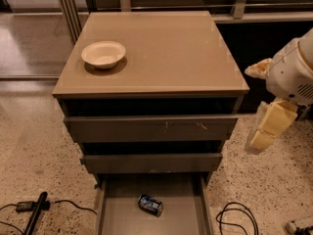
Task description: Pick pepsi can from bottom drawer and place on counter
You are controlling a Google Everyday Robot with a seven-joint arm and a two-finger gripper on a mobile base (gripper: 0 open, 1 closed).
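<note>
The pepsi can (150, 204) is seen lying in the bottom drawer (182, 220), the gripper (255, 106) held right of the counter (166, 53), fingers (271, 124) spread.

the dark-blue pepsi can (150, 204) lies on its side mid-floor in the open grey bottom drawer (117, 220), below the glossy tan counter (166, 53). the gripper (270, 120) hangs beside the counter's right edge.
</note>
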